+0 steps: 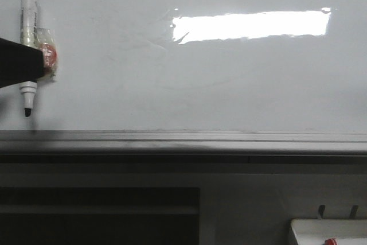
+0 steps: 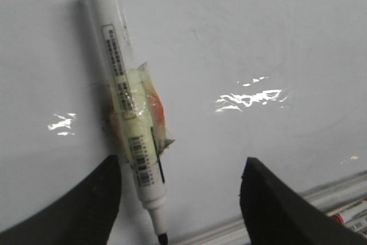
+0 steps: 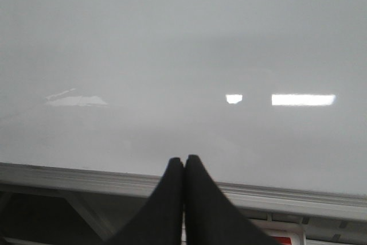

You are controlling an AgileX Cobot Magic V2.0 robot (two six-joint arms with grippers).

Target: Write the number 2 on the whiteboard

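Front view, white tray (image 1: 309,226) holding red item (image 1: 331,241), whiteboard (image 1: 229,84) unmarked

The whiteboard (image 1: 229,84) stands upright, glossy white, with faint erased smudges and a bright rectangular reflection (image 1: 250,25) high on its right half. No drawn stroke shows on it. A white marker (image 1: 28,50) with clear tape and an orange patch around its middle lies against the board near the left edge, tip pointing down. Along the bottom edge runs a grey metal rail (image 1: 183,139).
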